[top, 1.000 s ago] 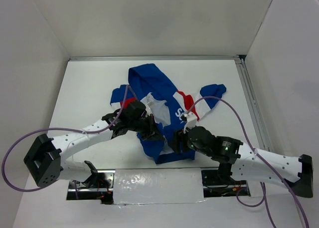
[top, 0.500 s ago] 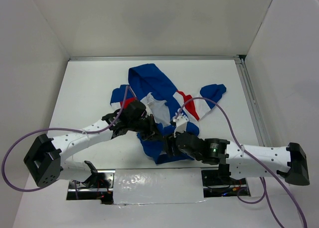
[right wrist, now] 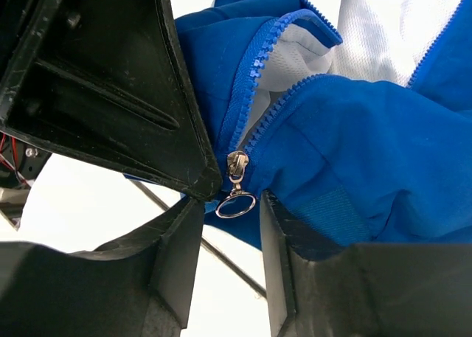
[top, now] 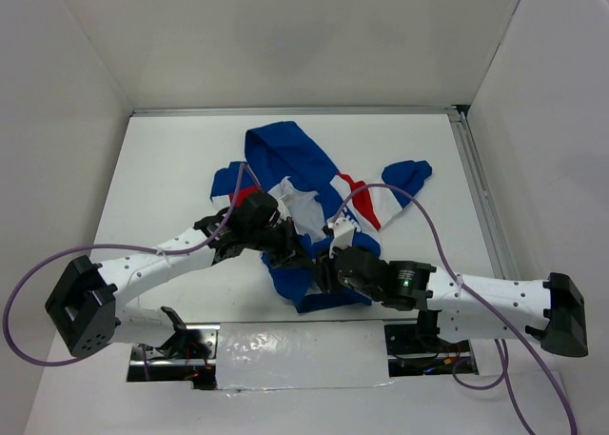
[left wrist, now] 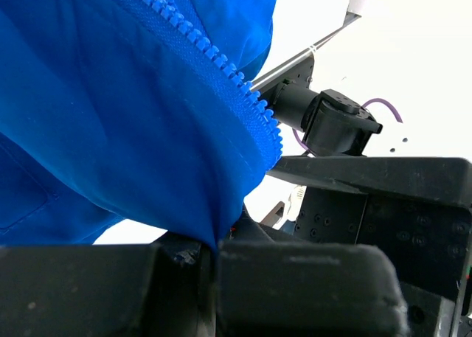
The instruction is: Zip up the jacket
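Note:
The blue jacket (top: 290, 164) with red and white panels lies crumpled mid-table, its front open and white lining (right wrist: 383, 27) showing. My left gripper (top: 297, 260) is shut on the jacket's bottom hem (left wrist: 214, 226) beside the blue zipper teeth (left wrist: 221, 71). My right gripper (top: 324, 275) is open at the hem, right next to the left one. In the right wrist view its fingers (right wrist: 177, 256) stand either side of the silver zipper slider (right wrist: 236, 164) and its ring pull (right wrist: 236, 204), not touching them. The left gripper's black body (right wrist: 103, 86) is close at upper left.
White walls enclose the table on three sides. A metal rail (top: 481, 197) runs along the right edge. Purple cables (top: 419, 202) loop over both arms. A taped opening (top: 295, 354) lies at the near edge between the arm bases.
My right arm has shifted slightly left, bringing its gripper a little closer to the left gripper at the hem. The left arm has held still.

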